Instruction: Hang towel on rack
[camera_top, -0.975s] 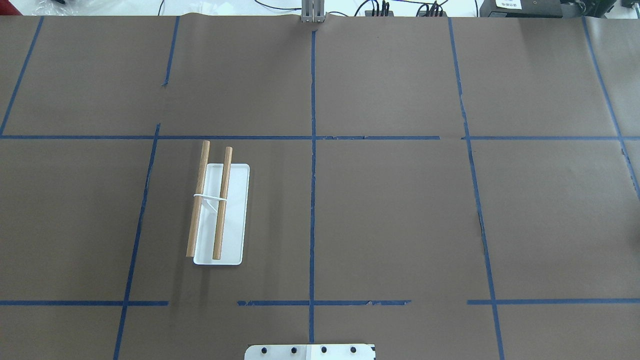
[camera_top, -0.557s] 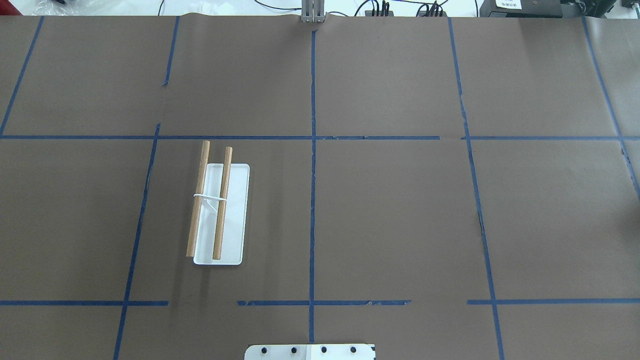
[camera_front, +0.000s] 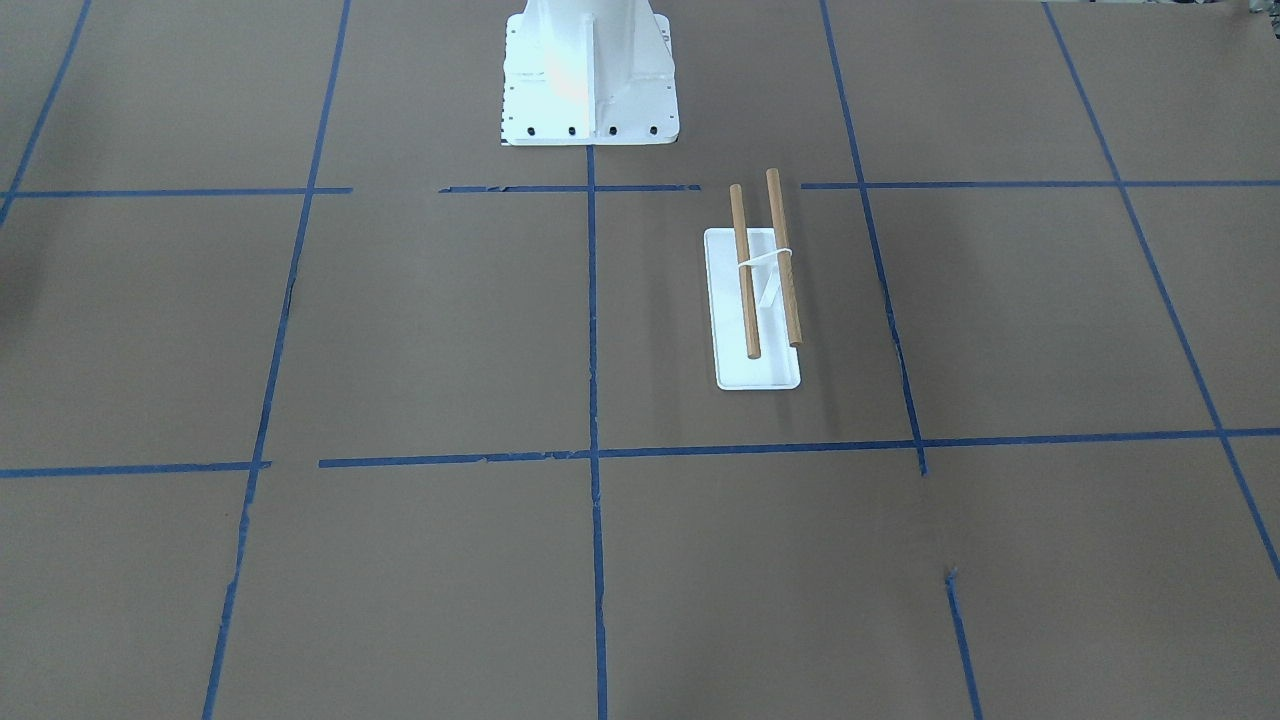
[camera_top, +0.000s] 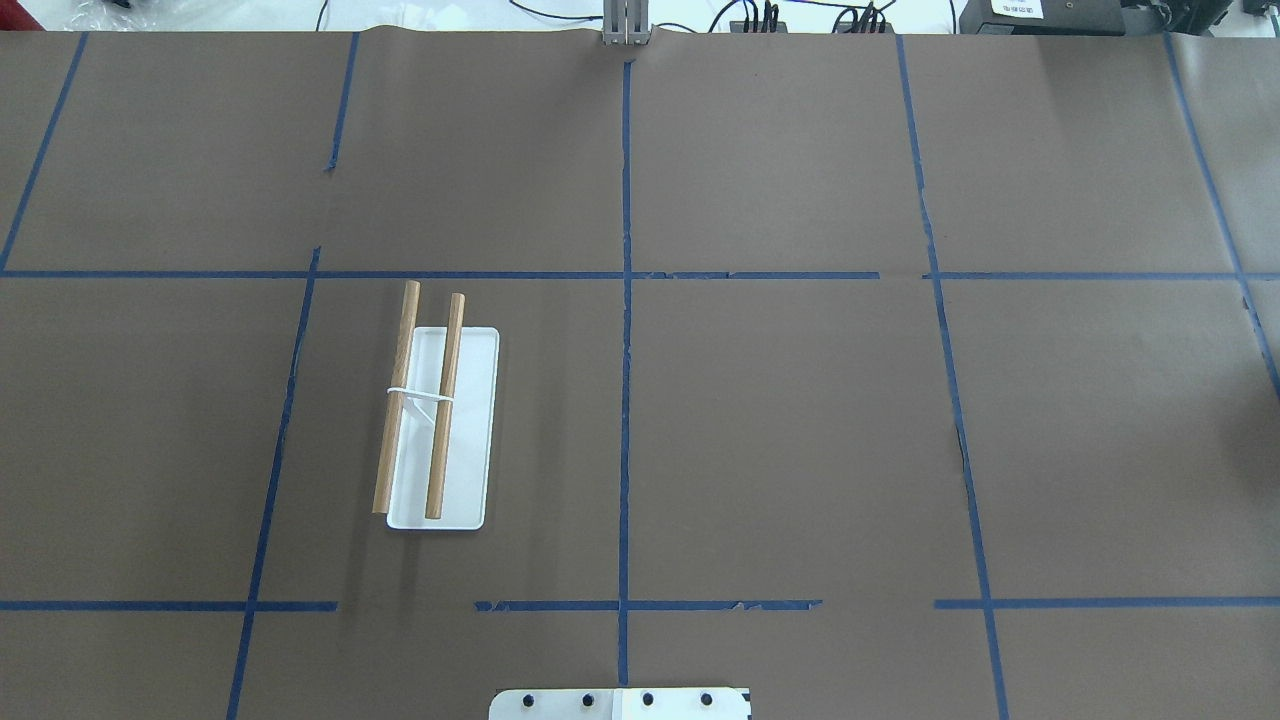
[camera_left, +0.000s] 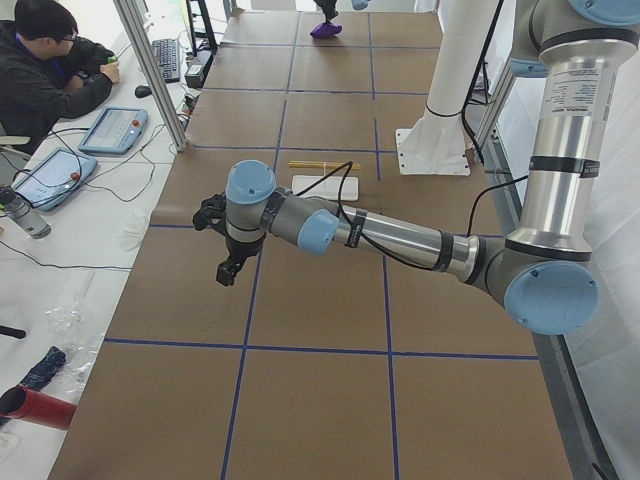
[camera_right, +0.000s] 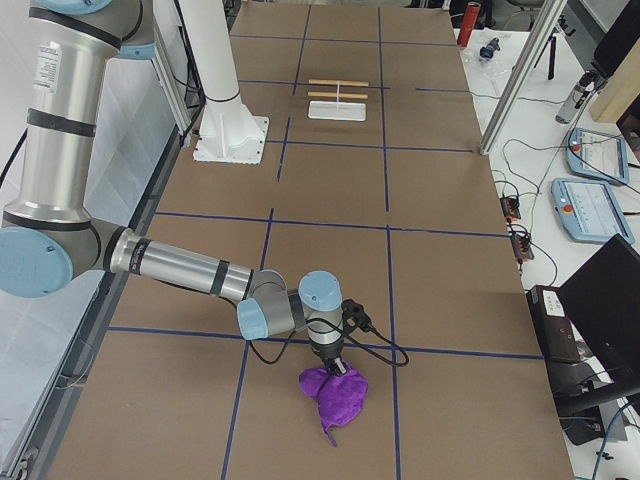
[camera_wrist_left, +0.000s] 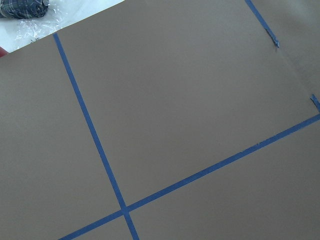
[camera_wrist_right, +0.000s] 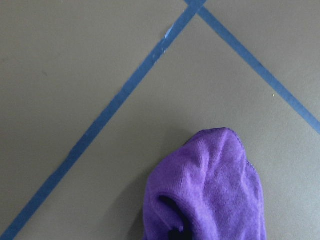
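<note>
**Towel held at the right end, rack bare**

The wide table covered in brown paper and gridded with blue tape (camera_top: 800, 450) carries the small rack (camera_top: 470, 430): a flat white rectangular base, a white upright and two parallel light-brown wooden dowels (camera_top: 446, 400). The rack stands on the robot's left half, and nothing hangs on either dowel.

The small fuzzy purple towel (camera_right: 338, 395) hangs from the right gripper at the table's right end, well apart from the rack. The right gripper (camera_right: 335, 368) is directly above it and meets its top. Those jaws have closed on the cloth.

The left gripper (camera_left: 225, 278) hovers over bare paper at the left end, and its jaw state cannot be told from here.

By my reading the task is at the pick-up. The carry across the table and the draping over a dowel are all left to do.
</note>
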